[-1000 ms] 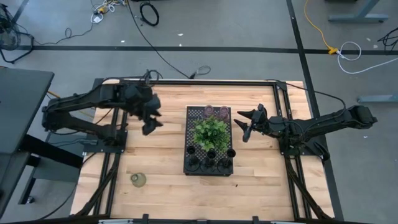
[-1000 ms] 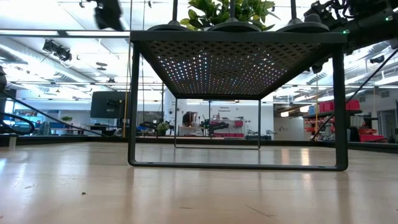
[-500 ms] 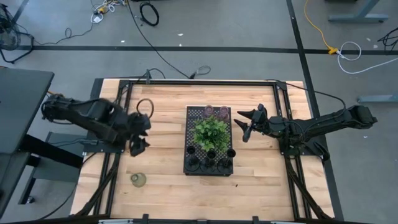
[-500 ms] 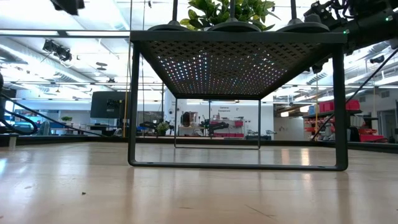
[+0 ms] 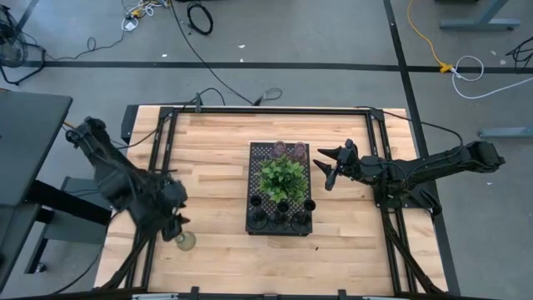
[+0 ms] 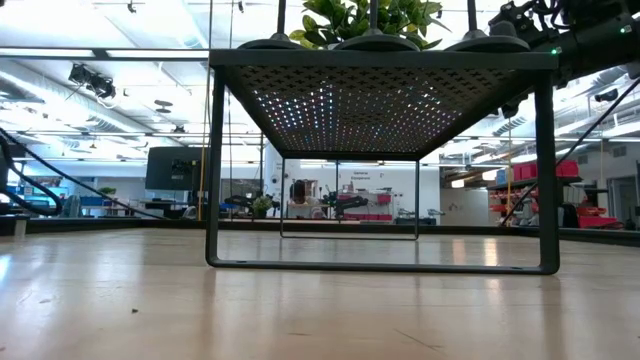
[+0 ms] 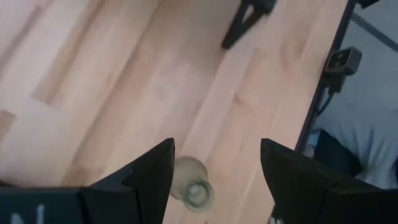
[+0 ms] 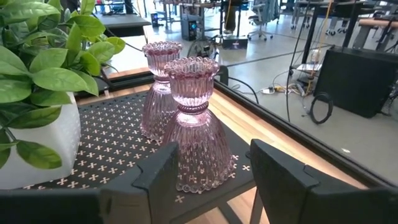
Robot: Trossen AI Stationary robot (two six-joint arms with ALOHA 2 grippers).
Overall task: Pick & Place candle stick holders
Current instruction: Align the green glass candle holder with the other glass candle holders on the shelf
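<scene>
An olive-green candle stick holder [image 5: 185, 241] stands on its base on the wooden table near the near left corner; in the left wrist view [image 7: 191, 186] it shows ahead, between my fingers. My left gripper [image 5: 176, 220] [image 7: 217, 150] is open well above it, touching nothing. Two pink ribbed holders [image 5: 288, 151] [image 8: 196, 124] stand at the far end of the black perforated tray [image 5: 254, 175]. Several black holders [image 5: 283, 212] stand at its near end. My right gripper [image 5: 327, 169] [image 8: 214, 155] is open and empty at the tray's right side.
A green leafy plant [image 5: 281, 176] in a white pot [image 8: 37, 149] stands in the middle of the tray. The tray is raised on legs [image 6: 213, 170]. Black frame rails [image 5: 154, 167] run along the table's left and right sides. Bare wood lies left and near of the tray.
My left gripper has swung from midway along the table's left side toward the near left corner, ending well above the olive-green holder. Its fingers stay open. The holder has not moved.
</scene>
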